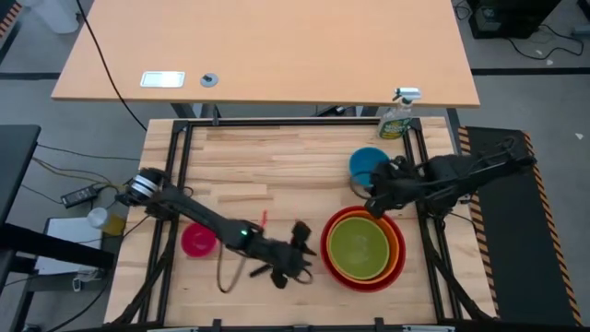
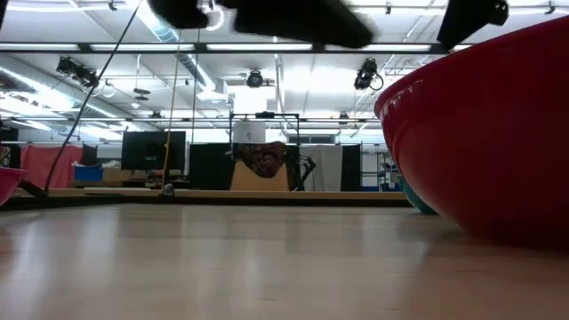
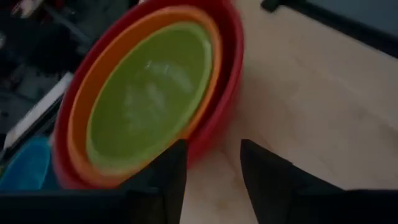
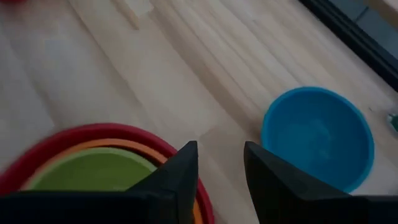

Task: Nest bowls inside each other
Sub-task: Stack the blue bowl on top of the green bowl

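Note:
A lime green bowl [image 1: 359, 247] sits inside an orange bowl [image 1: 395, 242], which sits inside a large red bowl [image 1: 361, 283] at the table's near right. A blue bowl [image 1: 366, 164] stands by itself farther back, and a pink bowl [image 1: 197, 241] rests at the near left. My left gripper [image 1: 309, 251] hovers open just left of the red bowl, with nothing between its fingers [image 3: 214, 171]. My right gripper [image 1: 376, 201] hangs open above the table between the blue bowl [image 4: 317, 140] and the stack [image 4: 99, 165], also holding nothing.
A green spray bottle [image 1: 398, 116] stands at the far right edge of the table. Bare wood stretches across the middle and far left. The black frame rails [image 1: 175, 184] run along the table's sides. In the low view the red bowl's wall [image 2: 498, 133] fills the right.

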